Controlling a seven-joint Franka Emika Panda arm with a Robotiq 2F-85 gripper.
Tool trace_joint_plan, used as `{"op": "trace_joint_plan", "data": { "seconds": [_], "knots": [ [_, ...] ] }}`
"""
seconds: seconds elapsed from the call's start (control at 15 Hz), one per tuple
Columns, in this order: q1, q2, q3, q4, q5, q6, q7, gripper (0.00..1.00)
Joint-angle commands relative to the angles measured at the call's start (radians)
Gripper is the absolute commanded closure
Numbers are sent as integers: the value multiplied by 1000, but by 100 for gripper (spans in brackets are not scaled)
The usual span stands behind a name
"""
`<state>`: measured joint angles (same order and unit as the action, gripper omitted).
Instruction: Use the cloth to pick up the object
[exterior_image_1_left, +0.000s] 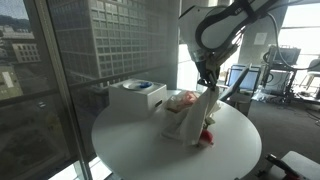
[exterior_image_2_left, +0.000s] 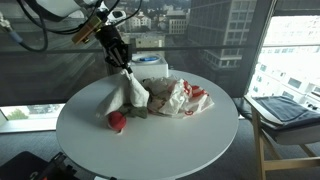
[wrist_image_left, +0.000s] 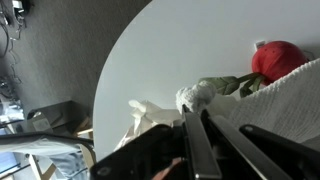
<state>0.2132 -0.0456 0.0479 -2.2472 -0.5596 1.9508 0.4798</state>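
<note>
Around the middle of the tabletop in an exterior view, the entries begin.

1. Red object (exterior_image_2_left: 117, 122): rounded, lying on the table about midway across, at the foot of the cloth and touching its hem. The wrist view shows a green part (wrist_image_left: 225, 85) beside it; whether the two are joined cannot be told. It is not wrapped and not lifted.

2. Cloth (exterior_image_2_left: 128, 95): pale, drawn up into a peak from its top fold, its lower skirt draped on the table about midway across.

3. Gripper (exterior_image_2_left: 124, 66): fingers pressed together on the peak of the cloth, pointing down at a slant; the wrist view confirms fabric pinched between them.

4. Arm: comes in from above the far side, wrist tilted over the middle of the table, elbow bent high.

5. Crumpled white-and-red bag (exterior_image_2_left: 180, 97): just beside the cloth, toward the centre.

6. White box (exterior_image_1_left: 137, 97): near the far edge.

Step in hand, by judgement: the cloth is secured, the object not yet. The next move calls for laying the skirt over the red object, then closing on it through the fabric.
</note>
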Motion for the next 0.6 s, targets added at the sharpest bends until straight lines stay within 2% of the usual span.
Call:
{"op": "trace_joint_plan", "data": {
  "seconds": [0.0,0.13,0.27,0.4,0.53],
  "knots": [
    [-100,-87,-19,-102,64,107,-21,95],
    [-143,-114,-36,-138,150,114,-69,94],
    [-163,-151,-38,-193,196,173,-142,94],
    [-155,-203,-25,-259,250,221,-251,93],
    [-137,-255,-11,-312,307,207,-361,93]
  ]
}}
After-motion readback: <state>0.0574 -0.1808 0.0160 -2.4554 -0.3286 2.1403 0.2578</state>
